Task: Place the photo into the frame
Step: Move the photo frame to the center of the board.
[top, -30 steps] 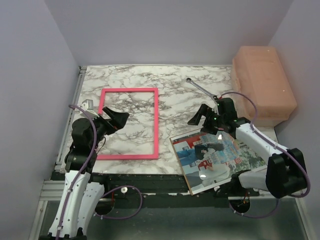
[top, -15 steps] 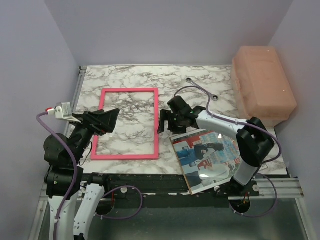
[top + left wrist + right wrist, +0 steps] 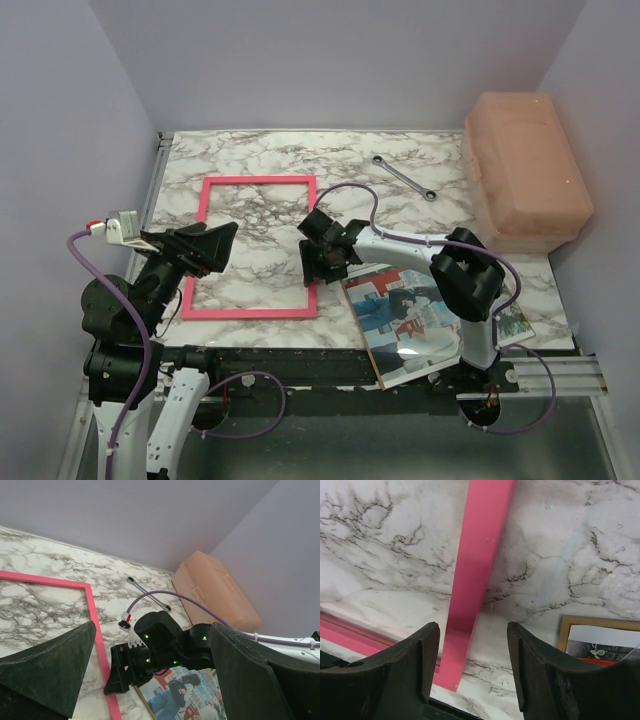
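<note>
The thin, bright pink rectangular picture frame (image 3: 250, 180) lies flat and empty on the grey-veined white marble tabletop (image 3: 260, 155). It sits in the left half, reaching close to the near edge, and bare marble shows through its opening. The large glossy rectangular photo (image 3: 405, 325) of two figures before red-and-white machines lies picture side up at the near right corner, apart from the frame. Its near corner hangs past the table's near edge. In the right wrist view a thin brown strip borders it, and that strip is the photo's own edge. The right gripper (image 3: 318, 262) is low over the frame's right rail, close to the frame's near right corner. Its fingers are spread with the pink rail running between them, and whether the pads touch it is unclear. The left gripper (image 3: 213, 245) hovers over the frame's left rail, fingers wide apart and holding nothing. A metal spanner (image 3: 403, 178) lies toward the far edge, and a peach plastic box (image 3: 525, 170) sits along the right edge. As I read it, nothing of the task is done: the photo is yet to be lifted, carried across and seated in the opening. The step in hand looks like gripping or steadying the frame.
</note>
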Tool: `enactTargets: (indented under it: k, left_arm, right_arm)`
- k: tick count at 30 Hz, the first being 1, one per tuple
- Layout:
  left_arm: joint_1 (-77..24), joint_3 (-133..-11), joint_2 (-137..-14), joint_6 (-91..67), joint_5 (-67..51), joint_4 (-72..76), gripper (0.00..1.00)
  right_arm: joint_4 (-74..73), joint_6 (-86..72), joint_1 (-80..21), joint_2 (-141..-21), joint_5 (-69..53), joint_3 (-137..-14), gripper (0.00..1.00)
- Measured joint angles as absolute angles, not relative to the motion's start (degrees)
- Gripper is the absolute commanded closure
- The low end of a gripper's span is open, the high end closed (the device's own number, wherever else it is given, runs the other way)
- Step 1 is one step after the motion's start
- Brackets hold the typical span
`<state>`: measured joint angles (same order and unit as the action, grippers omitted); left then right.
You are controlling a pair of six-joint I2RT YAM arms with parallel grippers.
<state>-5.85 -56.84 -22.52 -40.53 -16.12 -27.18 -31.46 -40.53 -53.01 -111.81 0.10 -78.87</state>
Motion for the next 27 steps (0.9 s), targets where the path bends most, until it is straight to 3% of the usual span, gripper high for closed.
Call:
enactTargets:
  k: [5,17,27]
  left_arm:
    - [-5.8,-56.8,-22.5,-40.5,-16.2,-27.2,0.01]
    - [-5.8,-56.7,-22.7,-39.9,-16.2,-27.6,0.02]
    - [-5.8,-56.9,-23.1,-38.8,-16.2,-29.1,0.01]
  right_arm:
    - [-33.3,-40.5,-54.2,-114.5,1.8,-80.8,0.47]
    - [-37.5,-40.4,-55.1,-119.2,5.3,-88.1,0.78]
    - [-40.4,-39.8,-53.8,-124.0,7.9,-96.2,0.81]
